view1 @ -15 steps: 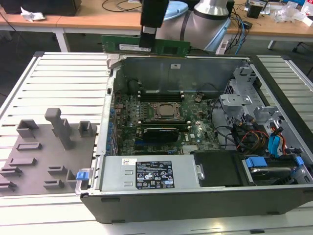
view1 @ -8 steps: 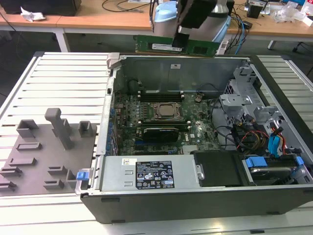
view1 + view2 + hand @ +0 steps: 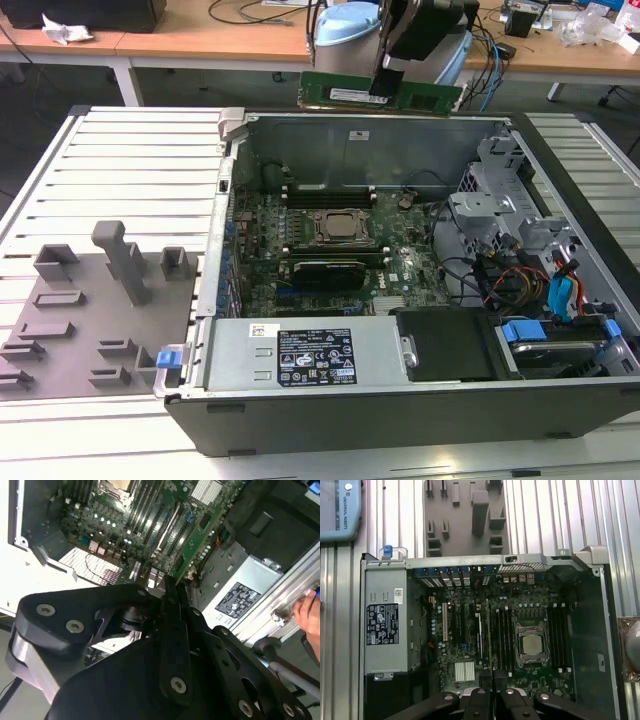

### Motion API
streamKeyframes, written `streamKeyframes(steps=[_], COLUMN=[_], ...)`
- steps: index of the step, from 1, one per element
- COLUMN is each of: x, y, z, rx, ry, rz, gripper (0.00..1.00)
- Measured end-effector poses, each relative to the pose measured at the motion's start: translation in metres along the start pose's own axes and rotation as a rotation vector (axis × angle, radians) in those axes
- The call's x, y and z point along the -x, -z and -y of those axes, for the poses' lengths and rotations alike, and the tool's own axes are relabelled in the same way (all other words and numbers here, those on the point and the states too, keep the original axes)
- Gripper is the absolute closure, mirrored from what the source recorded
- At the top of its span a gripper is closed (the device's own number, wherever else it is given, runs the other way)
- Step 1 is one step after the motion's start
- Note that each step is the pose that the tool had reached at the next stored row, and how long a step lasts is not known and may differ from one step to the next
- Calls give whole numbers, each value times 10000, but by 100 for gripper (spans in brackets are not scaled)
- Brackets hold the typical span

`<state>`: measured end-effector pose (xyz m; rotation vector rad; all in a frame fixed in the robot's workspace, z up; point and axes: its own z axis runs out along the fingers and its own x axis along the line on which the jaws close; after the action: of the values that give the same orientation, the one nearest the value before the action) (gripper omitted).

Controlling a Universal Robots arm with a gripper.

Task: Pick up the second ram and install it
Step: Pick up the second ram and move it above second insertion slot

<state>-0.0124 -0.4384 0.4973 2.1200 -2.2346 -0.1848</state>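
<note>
In the exterior view the second ram (image 3: 345,93), a long green stick with a pale label strip, hangs level above the back wall of the open computer case (image 3: 230,300). My gripper (image 3: 385,88) is shut on it near its middle. Below lies the motherboard (image 3: 400,270) with the silver processor (image 3: 345,228) and dark memory slots (image 3: 325,193) on either side. In the first wrist view my gripper (image 3: 492,692) looks down on the processor (image 3: 532,644) and the slots (image 3: 502,632). The second wrist view has my gripper (image 3: 167,592) above the board (image 3: 150,520).
A grey fixture with holder blocks (image 3: 90,300) lies at the exterior view's left of the case. The power supply (image 3: 310,355) fills the case's near side. Drive bays and cables (image 3: 560,290) crowd the exterior view's right. A person's hand (image 3: 305,612) is beyond the case rim.
</note>
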Motion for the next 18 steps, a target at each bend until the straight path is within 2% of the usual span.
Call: streamKeyframes(steps=[1, 2, 4, 6, 9, 10, 18], x=[16, 29, 66, 101, 212, 227, 256], y=[-7, -17, -48, -79, -144, -161, -306], z=[7, 13, 30, 46, 106, 125, 250], rx=[12, 16, 20, 28, 53, 63, 127], ry=[26, 35, 41, 41, 39, 38, 35], rz=[214, 284, 333, 334, 332, 330, 329], gripper=[87, 87, 87, 87, 87, 87, 87])
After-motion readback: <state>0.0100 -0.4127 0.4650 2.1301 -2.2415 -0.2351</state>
